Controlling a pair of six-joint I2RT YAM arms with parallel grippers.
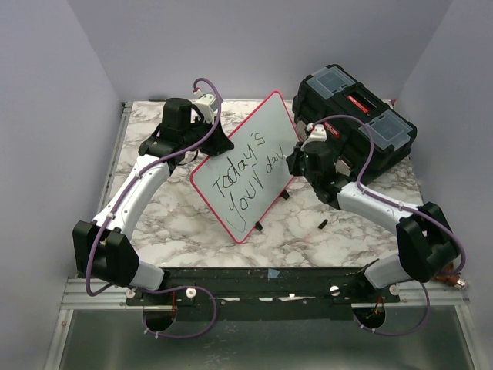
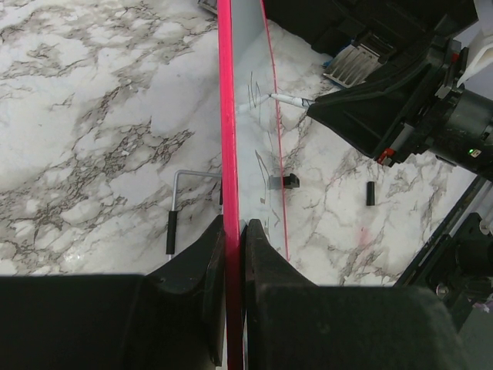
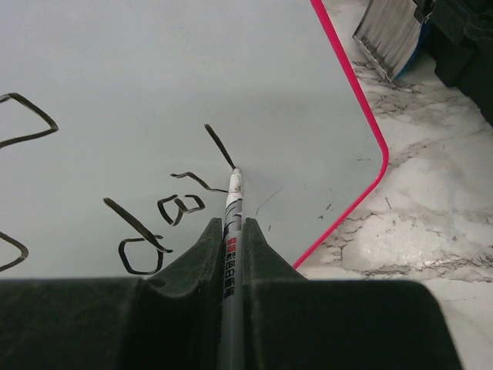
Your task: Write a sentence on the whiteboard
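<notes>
Bare marble table (image 1: 169,231) is seen in front of the board, and the black toolbox (image 1: 362,116) is crowded close behind the right arm. The whiteboard (image 1: 266,123), bearing the sentence (image 1: 246,177), is clamped by its red edge in the left gripper (image 2: 233,227). A marker (image 3: 233,204) is pinched in the right gripper (image 3: 229,227), with its tip pressed on the board near the rounded corner.

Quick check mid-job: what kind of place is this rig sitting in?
Most likely a purpose-built robot test booth, not a home or office: plain lavender walls box in a marble-patterned table, with a metal mounting rail along its near edge.
</notes>
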